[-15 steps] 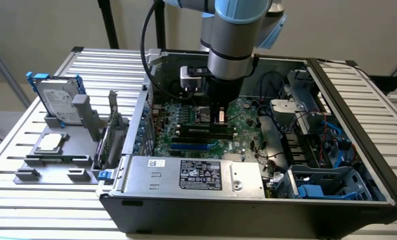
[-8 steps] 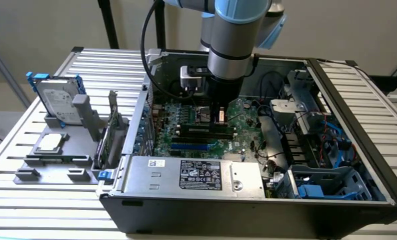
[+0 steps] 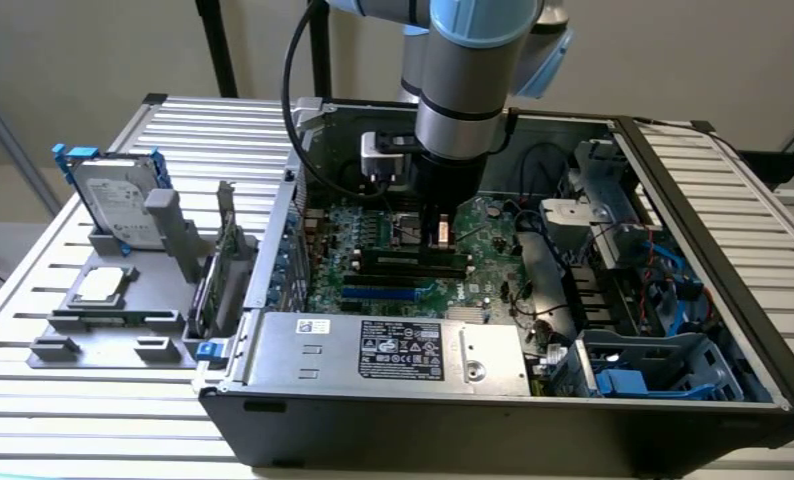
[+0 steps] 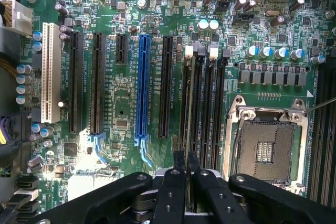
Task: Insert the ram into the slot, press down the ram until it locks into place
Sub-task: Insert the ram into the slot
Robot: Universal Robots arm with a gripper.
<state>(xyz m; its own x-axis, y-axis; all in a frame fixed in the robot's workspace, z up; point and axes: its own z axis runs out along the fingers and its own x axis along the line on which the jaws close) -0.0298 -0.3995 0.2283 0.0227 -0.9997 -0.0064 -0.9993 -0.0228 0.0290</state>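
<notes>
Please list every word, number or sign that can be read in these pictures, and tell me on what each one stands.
No text can be read with certainty.
Power supply label: white print and marks on black, too small to read.
Small white sticker beside it: too small to read.
Hard drive label: blurred, unreadable.
Motherboard print, white lettering beside the slots: too small to read.

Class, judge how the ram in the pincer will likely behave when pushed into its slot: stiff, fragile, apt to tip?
The ram looks a thin flat board, so probably stiff lengthwise yet fragile under sideways force. Held edge-on by the pincer over the slot, it may tip if pushed off-centre.
</notes>
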